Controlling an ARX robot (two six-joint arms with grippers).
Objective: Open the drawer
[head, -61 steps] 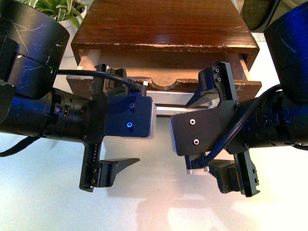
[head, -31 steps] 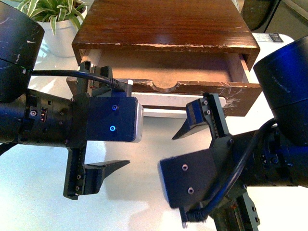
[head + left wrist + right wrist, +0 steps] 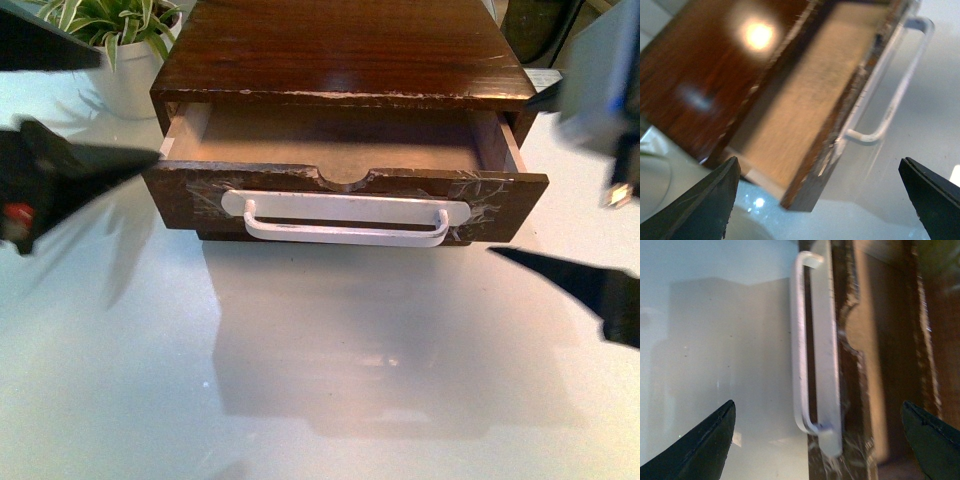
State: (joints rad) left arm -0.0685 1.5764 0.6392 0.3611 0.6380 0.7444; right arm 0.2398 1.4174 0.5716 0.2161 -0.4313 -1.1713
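The dark brown drawer (image 3: 190, 192) stands pulled out of its wooden cabinet (image 3: 345, 45), its bare inside showing. Its white bar handle (image 3: 345, 220) and the semicircular notch (image 3: 345, 180) face me. My left gripper (image 3: 818, 161) is open and empty, off the drawer's left corner; one black finger (image 3: 90, 160) shows blurred at the left edge. My right gripper (image 3: 818, 403) is open and empty, off the drawer's right corner; one finger (image 3: 575, 280) shows at the right edge. The left wrist view shows the drawer (image 3: 805, 115) and handle (image 3: 895, 95), blurred.
The cabinet stands on a glossy white table (image 3: 330, 380). A green plant in a white pot (image 3: 130, 80) stands at the back left beside the cabinet. Dark objects sit at the back right.
Both arms have drawn back and apart, from in front of the drawer to the edges of the front view. The white handle is now uncovered. The drawer stays pulled out.
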